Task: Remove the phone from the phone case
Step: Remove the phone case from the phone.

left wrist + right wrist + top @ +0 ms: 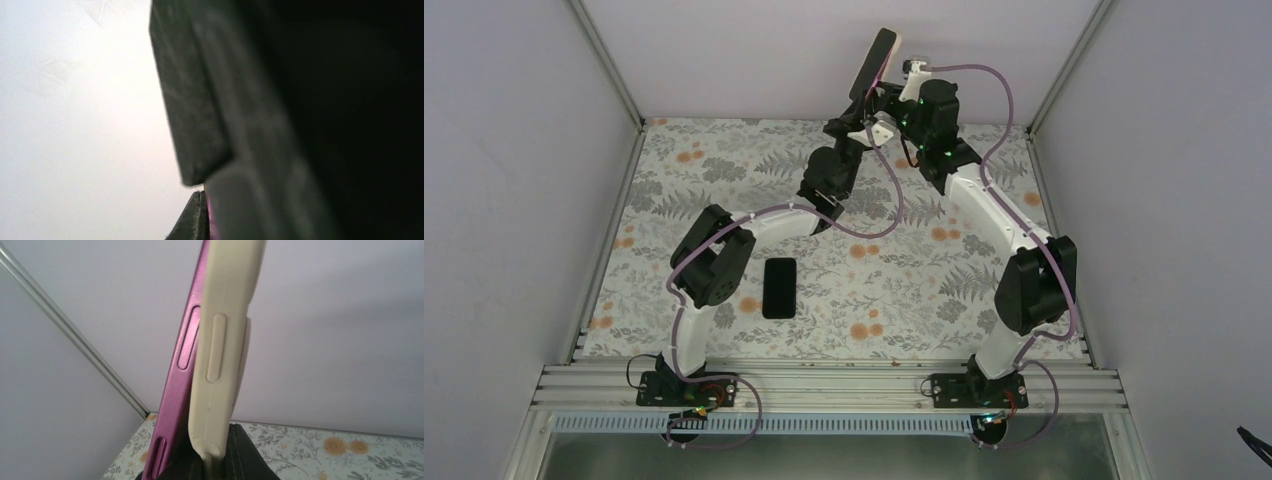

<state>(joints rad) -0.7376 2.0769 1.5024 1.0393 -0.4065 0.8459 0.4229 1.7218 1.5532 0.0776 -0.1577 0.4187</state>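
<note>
One phone (175, 390) leans half out of case (225, 340) above right claw (215, 460).

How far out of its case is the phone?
Partly out: the phone shows its purple side bare beside the cream case; lower end hidden.

Finishes I see
Glossy purple metal on the phone (175, 390); matt, smooth cream plastic on the phone case (222, 315); matt floral print on the surface (904, 295).

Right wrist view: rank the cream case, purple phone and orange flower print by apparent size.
1. cream case
2. purple phone, edge-on only
3. orange flower print, smallest here but farther from the camera
</note>
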